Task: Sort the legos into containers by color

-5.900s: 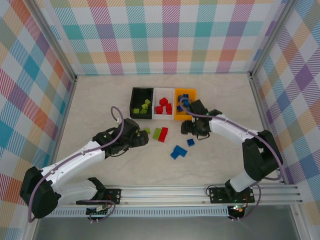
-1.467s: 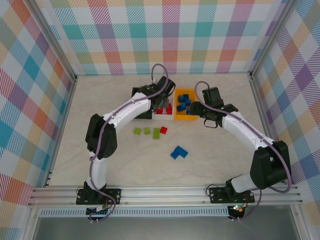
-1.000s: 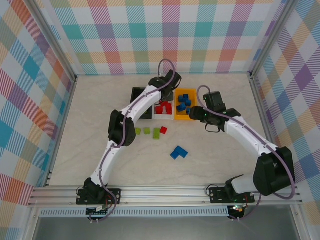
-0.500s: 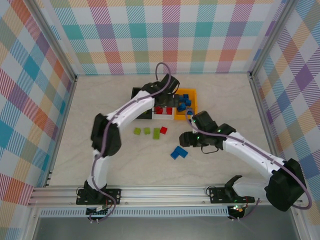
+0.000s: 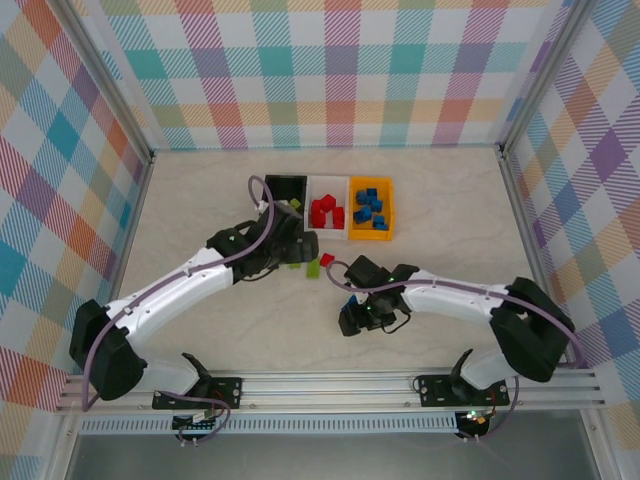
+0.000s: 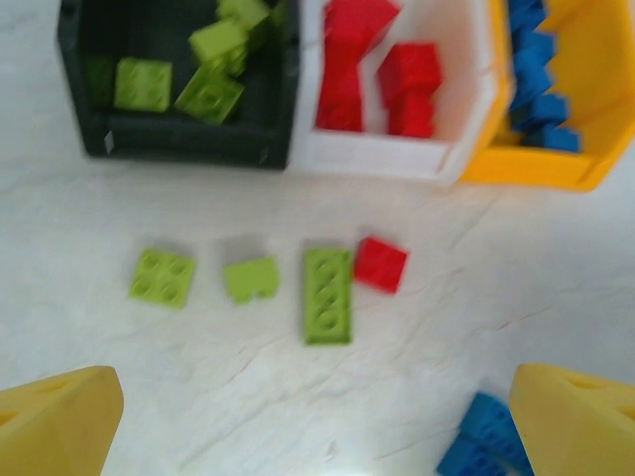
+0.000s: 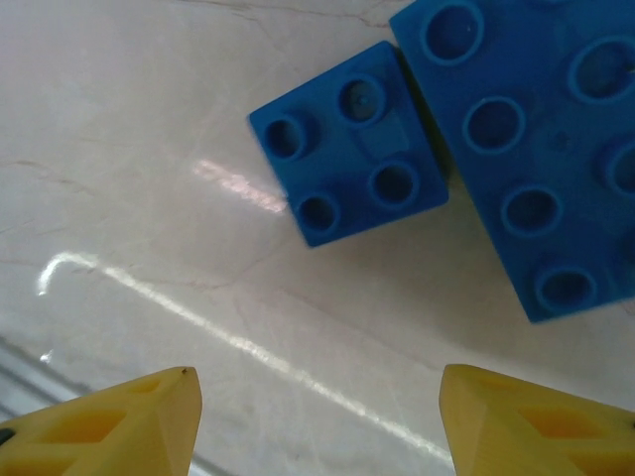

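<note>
Left end effector [image 6: 317,426], spread wide and empty, hangs over green legos [image 6: 327,296] and one red lego [image 6: 380,264] just before the containers [image 6: 367,159]. Right end effector [image 7: 317,416], apart and empty, hovers at two blue legos [image 7: 347,144] farther from them.

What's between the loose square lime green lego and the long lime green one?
A smaller lime green plastic brick, apart from both the square lime green brick and the long lime green brick, in the left wrist view.
</note>
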Available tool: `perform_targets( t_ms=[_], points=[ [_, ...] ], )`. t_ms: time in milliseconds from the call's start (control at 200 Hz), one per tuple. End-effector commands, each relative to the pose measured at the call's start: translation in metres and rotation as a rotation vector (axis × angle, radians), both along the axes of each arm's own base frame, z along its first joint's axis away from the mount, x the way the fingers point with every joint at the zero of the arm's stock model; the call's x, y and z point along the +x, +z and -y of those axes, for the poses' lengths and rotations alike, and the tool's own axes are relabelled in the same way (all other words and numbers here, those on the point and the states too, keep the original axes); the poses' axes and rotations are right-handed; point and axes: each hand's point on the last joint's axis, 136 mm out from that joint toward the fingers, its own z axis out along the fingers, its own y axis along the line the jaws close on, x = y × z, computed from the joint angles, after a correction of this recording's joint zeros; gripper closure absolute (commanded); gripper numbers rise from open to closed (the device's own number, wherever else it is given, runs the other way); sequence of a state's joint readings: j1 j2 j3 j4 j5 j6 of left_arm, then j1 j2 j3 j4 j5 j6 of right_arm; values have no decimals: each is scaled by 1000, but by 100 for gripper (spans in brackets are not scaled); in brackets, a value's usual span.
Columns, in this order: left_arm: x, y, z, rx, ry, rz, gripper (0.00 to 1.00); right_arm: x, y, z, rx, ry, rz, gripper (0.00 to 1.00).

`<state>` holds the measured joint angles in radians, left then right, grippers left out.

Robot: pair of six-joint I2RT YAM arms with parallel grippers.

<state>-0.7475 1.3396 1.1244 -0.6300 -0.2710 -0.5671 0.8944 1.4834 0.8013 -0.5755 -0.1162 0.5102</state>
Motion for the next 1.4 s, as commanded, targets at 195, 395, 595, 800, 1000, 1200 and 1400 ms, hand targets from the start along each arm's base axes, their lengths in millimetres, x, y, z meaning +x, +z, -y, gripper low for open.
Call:
perform_targets(
  t_ms=[195,395,595,800,1000,1200,1400],
  points=[
    [-17,-6,-40,29,83,1,0,47,-5,-10,-110,-30,142,34],
    [-17,-11,-47,25,102,-10,0,63,-2,-19,-143,24,191,35],
    [-17,-15,-49,28,108,-19,0,51,-16,-22,-197,96,168,42],
    [-16,-20,-50,26,111,-29,0,47,-19,-22,-219,108,185,58],
    [-16,-20,-51,30,112,-32,0,58,8,-31,-155,89,258,71],
    [-19,-26,-51,24,114,-46,0,126,84,-22,-63,-52,450,72],
    [-23,-30,-49,-13,118,-58,0,228,128,3,-3,-272,551,71]
  ],
)
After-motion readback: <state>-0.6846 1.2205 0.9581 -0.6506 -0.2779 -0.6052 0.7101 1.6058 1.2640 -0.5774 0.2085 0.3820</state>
